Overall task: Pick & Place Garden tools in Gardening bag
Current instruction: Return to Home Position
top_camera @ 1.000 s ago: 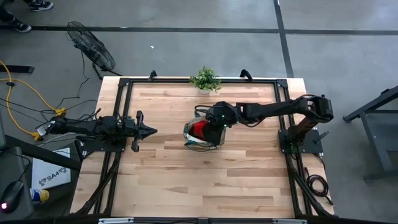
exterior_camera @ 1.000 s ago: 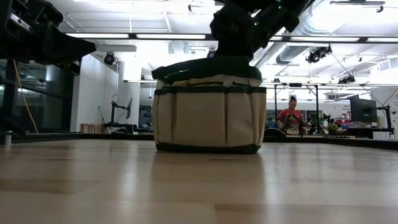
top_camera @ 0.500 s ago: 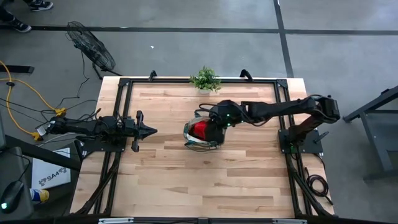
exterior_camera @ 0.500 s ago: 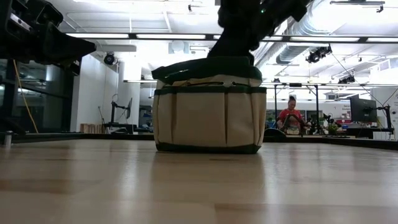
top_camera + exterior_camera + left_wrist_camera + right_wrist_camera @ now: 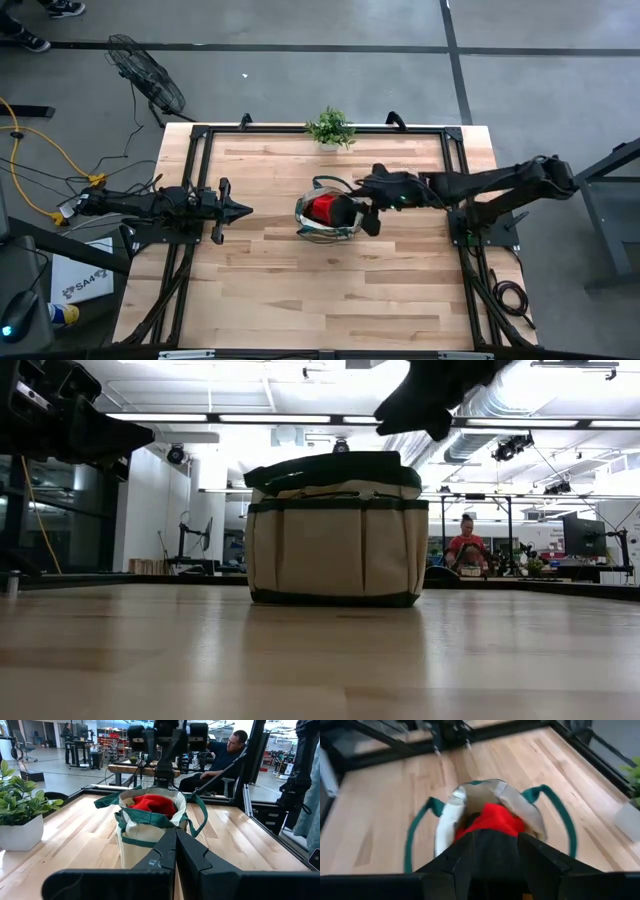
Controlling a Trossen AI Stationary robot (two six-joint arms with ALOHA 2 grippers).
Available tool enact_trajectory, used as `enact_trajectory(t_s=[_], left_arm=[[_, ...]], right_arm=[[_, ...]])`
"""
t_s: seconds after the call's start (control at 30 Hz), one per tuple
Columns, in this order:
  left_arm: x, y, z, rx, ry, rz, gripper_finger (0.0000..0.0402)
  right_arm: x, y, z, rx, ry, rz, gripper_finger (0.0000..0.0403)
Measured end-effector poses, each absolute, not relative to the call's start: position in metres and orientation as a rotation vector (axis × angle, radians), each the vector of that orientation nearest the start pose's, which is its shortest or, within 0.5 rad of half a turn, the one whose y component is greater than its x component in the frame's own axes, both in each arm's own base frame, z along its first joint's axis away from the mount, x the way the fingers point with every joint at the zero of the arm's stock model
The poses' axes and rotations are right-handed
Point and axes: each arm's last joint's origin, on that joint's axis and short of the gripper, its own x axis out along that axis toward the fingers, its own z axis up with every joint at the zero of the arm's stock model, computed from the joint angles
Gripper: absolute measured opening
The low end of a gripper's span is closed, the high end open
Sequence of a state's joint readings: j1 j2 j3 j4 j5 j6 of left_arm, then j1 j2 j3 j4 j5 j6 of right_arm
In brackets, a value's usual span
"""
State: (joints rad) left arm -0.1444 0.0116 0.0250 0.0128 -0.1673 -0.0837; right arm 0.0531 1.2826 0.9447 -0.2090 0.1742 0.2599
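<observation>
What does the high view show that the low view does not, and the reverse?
Only high: the red gloves inside the gardening bag, and the potted plant at the table's far edge. Only low: the bag's pocketed side wall and a person in red in the room behind. Both: the bag standing on the table and the right gripper near it. The left gripper waits at the table's left side.

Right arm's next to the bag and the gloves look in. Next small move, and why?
Probably pull the right tool up and back toward its own side. It hangs just off the gardening bag's right rim, the red gloves sit inside, and the left tool is parked shut on the left. Rise first, to stay off the loop handles.
</observation>
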Motion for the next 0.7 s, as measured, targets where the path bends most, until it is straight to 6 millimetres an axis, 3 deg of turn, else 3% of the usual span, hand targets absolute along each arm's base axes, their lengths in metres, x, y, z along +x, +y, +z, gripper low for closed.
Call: enact_trajectory(t_s=[0.17, 0.37, 0.5, 0.7], left_arm=[[0.096, -0.009, 0.172, -0.088, -0.027, 0.022, 0.0000], [0.096, -0.009, 0.172, -0.088, -0.027, 0.022, 0.0000], [0.096, -0.009, 0.172, -0.088, -0.027, 0.021, 0.0000], [0.096, -0.009, 0.172, -0.088, -0.027, 0.021, 0.0000]], right_arm=[[0.256, 0.023, 0.257, 0.258, 0.403, -0.055, 0.0144], [0.233, 0.032, 0.240, 0.387, 0.232, 0.007, 0.0144], [0.217, 0.040, 0.229, 0.377, 0.126, 0.071, 0.0144], [0.189, 0.041, 0.203, 0.380, -0.053, 0.036, 0.0144]])
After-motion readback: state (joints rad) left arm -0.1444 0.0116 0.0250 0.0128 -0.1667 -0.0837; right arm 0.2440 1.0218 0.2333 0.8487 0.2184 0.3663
